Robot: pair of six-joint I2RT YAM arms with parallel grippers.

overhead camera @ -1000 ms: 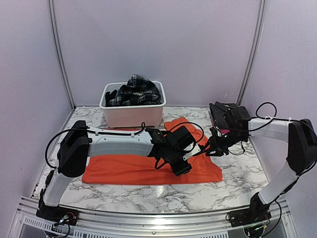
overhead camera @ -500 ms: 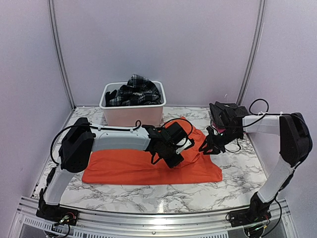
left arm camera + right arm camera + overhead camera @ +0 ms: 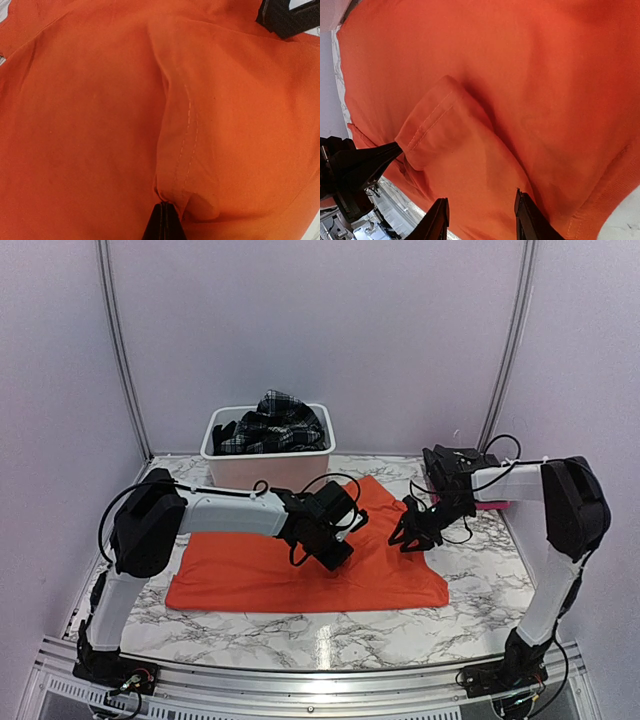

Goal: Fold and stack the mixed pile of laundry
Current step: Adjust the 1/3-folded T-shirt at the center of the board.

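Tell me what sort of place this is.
Probably a robotics lab test cell: left arm and right arm bolted at the edge of a marble-patterned table, plain panel walls enclosing it, an orange T-shirt and white tub as props.

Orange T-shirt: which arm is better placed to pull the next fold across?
Left, probably. The left gripper is shut on a stitched hem of the orange T-shirt; the right gripper hangs open above the cloth, gripping nothing.

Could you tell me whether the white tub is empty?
Not empty: the white rectangular plastic tub holds black-and-white plaid cloth heaped above its rim.
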